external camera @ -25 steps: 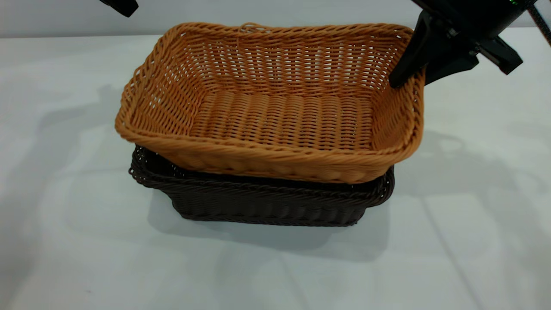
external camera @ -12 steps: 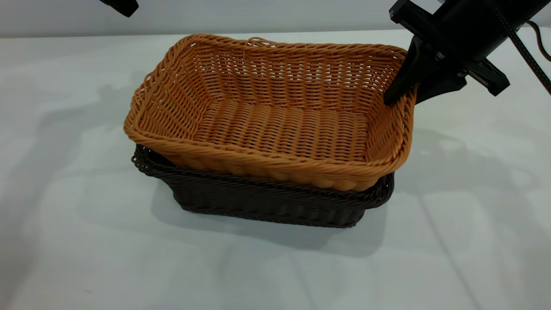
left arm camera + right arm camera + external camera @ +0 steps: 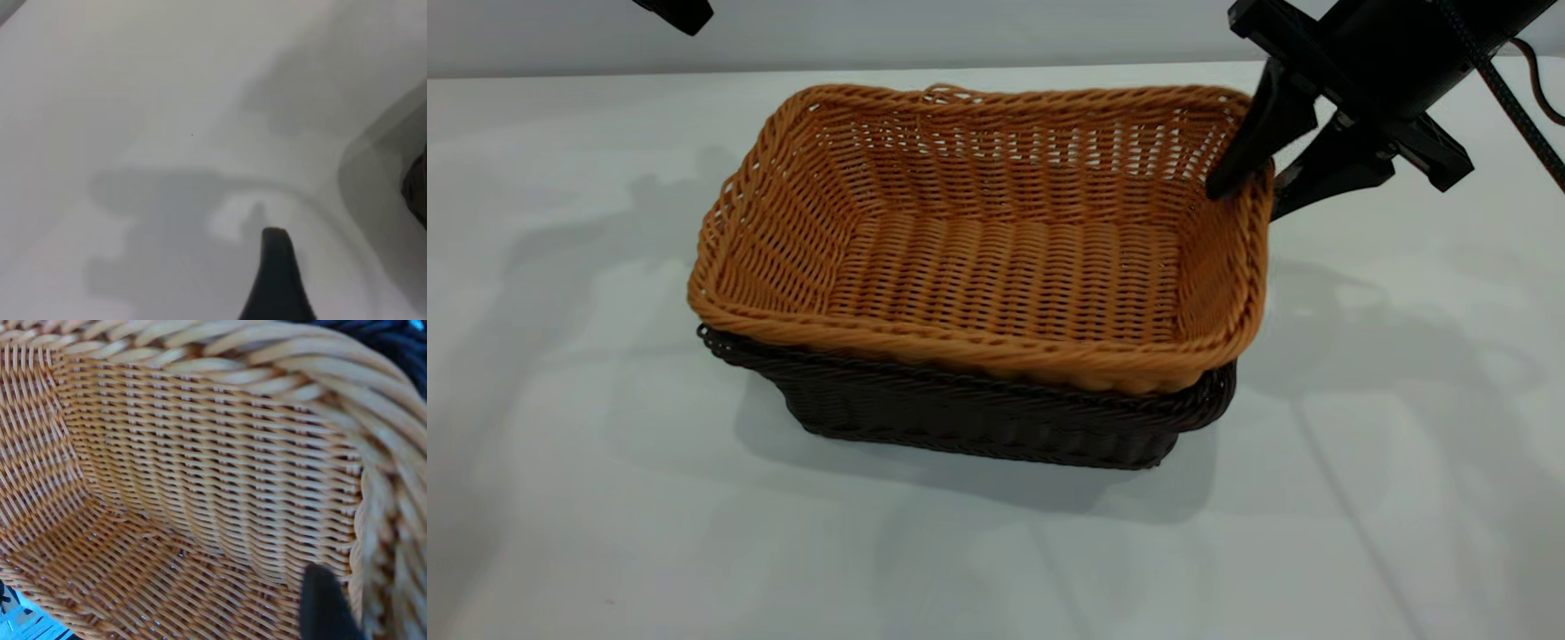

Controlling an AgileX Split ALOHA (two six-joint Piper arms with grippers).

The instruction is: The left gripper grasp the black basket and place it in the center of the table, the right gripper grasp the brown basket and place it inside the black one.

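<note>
The brown basket [image 3: 996, 258] sits level, nested inside the black basket [image 3: 978, 418] at the middle of the table [image 3: 587, 498]. Only the black basket's rim and front wall show below it. My right gripper [image 3: 1245, 203] straddles the brown basket's right rim, one finger inside and one outside, with the fingers spread apart. In the right wrist view the inner finger [image 3: 323, 607] lies next to the brown basket's wall [image 3: 200, 473], and the black basket's rim [image 3: 397, 340] shows beyond. My left gripper [image 3: 680, 12] hangs at the far left, away from both baskets.
Bare tabletop lies on all sides of the stacked baskets. The left wrist view shows one of its fingers [image 3: 275, 280] over the bare table [image 3: 167, 100] and a dark edge of the black basket [image 3: 418, 187].
The brown basket came down from a tilted, lifted pose and now rests level in the black one. The right gripper's fingers have spread at the rim. The left gripper has not moved.
</note>
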